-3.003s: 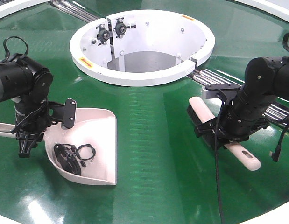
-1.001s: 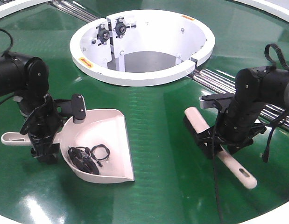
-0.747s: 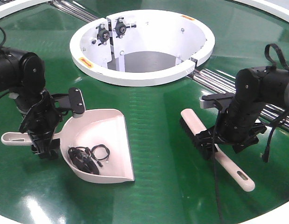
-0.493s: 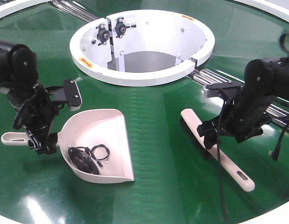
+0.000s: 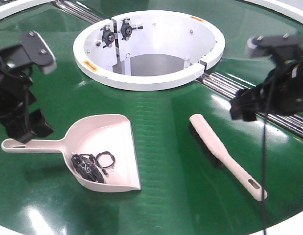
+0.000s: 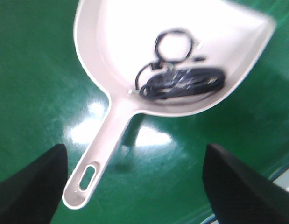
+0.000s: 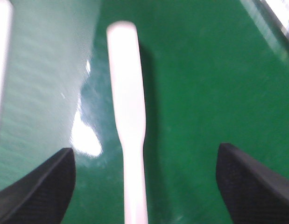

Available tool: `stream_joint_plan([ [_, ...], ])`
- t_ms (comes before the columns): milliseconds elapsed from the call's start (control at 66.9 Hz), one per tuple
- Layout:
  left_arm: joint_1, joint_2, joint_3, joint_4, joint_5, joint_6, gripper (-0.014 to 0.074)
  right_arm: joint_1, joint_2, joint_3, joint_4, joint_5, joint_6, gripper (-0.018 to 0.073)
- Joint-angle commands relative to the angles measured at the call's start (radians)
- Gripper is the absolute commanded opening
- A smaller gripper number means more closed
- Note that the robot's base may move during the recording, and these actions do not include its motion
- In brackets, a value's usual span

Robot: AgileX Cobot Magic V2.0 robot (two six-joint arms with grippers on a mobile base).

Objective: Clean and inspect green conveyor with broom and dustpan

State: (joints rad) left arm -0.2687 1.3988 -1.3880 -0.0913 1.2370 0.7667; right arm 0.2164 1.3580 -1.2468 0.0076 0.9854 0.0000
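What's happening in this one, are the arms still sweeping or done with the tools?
Neither arm holds anything. The dustpan lies flat on the green conveyor with a tangle of black cable inside it, and the broom lies on the belt apart from it. The left gripper and right gripper are both open, raised above their tools.

Both arms have let go and lifted away. The left gripper (image 5: 24, 125) now hangs spread above the dustpan (image 5: 104, 149) handle at frame left; the right gripper (image 5: 249, 105) has risen toward upper right, leaving the broom (image 5: 224, 154) lying free.
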Motion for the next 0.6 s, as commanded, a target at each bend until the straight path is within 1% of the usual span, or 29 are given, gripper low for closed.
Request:
stream_joint_plan([
  [0,0.0,-0.087,-0.028,-0.065,-0.047,-0.034,0.0552,-0.004,-0.117,-0.024,-0.008,-0.052,-0.021,0.0579],
  [30,0.0,-0.101,-0.028,-0.07,-0.048,-0.06,0.0549,-0.004,-0.142,-0.024,-0.008,-0.05,-0.026,0.0579],
  [120,0.0,-0.144,-0.028,-0.071,-0.063,-0.105,0.0536,-0.004,-0.223,-0.024,-0.008,-0.048,-0.03,0.0579],
  [194,0.0,-0.182,-0.028,-0.071,-0.069,-0.186,0.0523,-0.004,-0.291,-0.024,-0.008,-0.057,-0.03,0.0579],
  [269,0.0,-0.216,-0.027,-0.061,-0.086,-0.29,0.0506,-0.004,-0.349,-0.024,-0.008,-0.078,-0.031,0.0579],
  [284,0.0,-0.228,-0.025,-0.059,-0.097,-0.316,0.0501,-0.004,-0.365,-0.024,-0.008,-0.086,-0.031,0.0579],
  [329,0.0,-0.26,-0.012,-0.051,-0.141,-0.354,0.0491,-0.004,-0.403,-0.024,-0.008,-0.104,-0.031,0.0579],
  [374,0.0,-0.293,0.009,-0.043,-0.19,-0.379,0.0482,-0.004,-0.432,-0.018,-0.008,-0.125,-0.031,0.0579],
  [448,0.0,-0.364,0.075,-0.038,-0.29,-0.382,0.0469,-0.004,-0.498,0.027,-0.008,-0.206,-0.039,0.0579],
  [493,0.0,-0.422,0.125,-0.038,-0.361,-0.384,0.0466,-0.004,-0.541,0.084,-0.008,-0.258,-0.054,0.0579],
  [583,0.0,-0.52,0.234,-0.038,-0.464,-0.388,0.0465,-0.004,-0.628,0.209,-0.008,-0.37,-0.085,0.0579],
])
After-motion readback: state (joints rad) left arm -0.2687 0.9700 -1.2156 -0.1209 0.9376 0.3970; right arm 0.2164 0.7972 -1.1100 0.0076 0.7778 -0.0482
